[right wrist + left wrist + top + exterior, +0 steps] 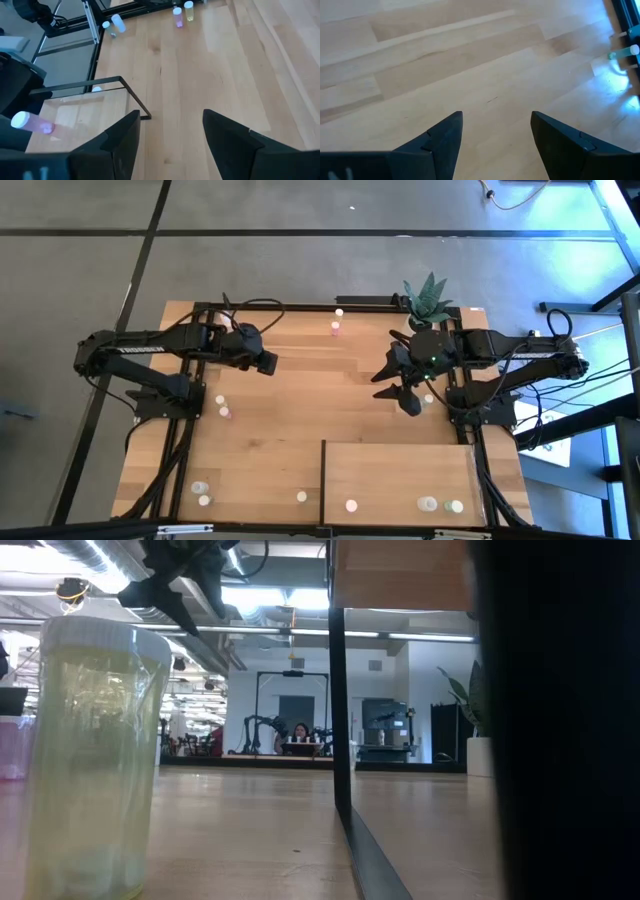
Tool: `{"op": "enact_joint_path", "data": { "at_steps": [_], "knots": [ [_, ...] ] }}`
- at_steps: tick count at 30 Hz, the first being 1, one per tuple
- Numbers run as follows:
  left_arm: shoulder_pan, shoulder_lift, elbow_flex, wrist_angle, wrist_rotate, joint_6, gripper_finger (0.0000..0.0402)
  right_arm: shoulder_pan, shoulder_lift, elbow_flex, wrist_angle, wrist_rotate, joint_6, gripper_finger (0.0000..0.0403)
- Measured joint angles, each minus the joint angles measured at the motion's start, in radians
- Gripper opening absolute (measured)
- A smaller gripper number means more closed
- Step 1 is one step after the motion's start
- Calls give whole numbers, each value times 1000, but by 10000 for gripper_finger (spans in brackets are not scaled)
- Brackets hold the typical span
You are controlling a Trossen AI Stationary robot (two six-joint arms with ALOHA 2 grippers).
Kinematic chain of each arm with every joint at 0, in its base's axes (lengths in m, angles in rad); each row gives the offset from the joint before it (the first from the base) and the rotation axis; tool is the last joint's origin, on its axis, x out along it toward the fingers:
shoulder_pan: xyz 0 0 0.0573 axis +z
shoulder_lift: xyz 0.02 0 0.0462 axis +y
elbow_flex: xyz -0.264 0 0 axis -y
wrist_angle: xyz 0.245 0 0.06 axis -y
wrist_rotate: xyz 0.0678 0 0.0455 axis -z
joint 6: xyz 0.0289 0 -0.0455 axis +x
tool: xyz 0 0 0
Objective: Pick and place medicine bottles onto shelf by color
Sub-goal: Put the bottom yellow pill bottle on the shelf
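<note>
Above bare planks, left gripper [268, 366] and right gripper [405, 393] gape, holding nothing. Bottles [222, 406] scatter around the table, several on the shelf [390, 470]; a careless descent could topple them.

bare tabletop [300, 395] mid-table, plant [428, 297] crowding right tool [408, 393]

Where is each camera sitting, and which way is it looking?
High view: above, looking straight down at the table, both arms and the shelf.
Low view: at tabletop height, looking across into the room; a yellowish bottle stands close, one arm overhead.
Left wrist view: on the left arm, past the open left claw onto bare wood.
Right wrist view: past the open right claw.
High and right wrist views share the shelf.
</note>
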Motion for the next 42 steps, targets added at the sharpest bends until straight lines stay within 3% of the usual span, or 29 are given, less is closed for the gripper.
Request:
{"op": "enact_joint_path", "data": {
  "at_steps": [8, 13, 22, 28, 35, 39, 42],
  "knots": [
    [-18, 0, 0, -6, 6, -20, 228, -1, 0, 0, 0, 8, 25, 218],
    [-63, 0, 0, -101, 67, -181, 228, -1, 0, 0, 0, 8, 25, 218],
    [-184, 0, 0, -303, 72, -474, 228, -1, 0, 0, 0, 8, 24, 218],
    [-258, 0, 0, -298, 38, -461, 228, -1, 0, 0, 0, 9, 21, 218],
    [-269, 15, 1, -317, 27, -586, 228, -1, 0, 0, 0, 13, -8, 218],
    [-249, 51, 1, -364, 33, -428, 228, -1, 1, 0, 0, 67, -13, 218],
    [-220, 70, 1, -399, 78, -406, 228, -1, 1, 0, -1, 86, -26, 218]
  ]
}}
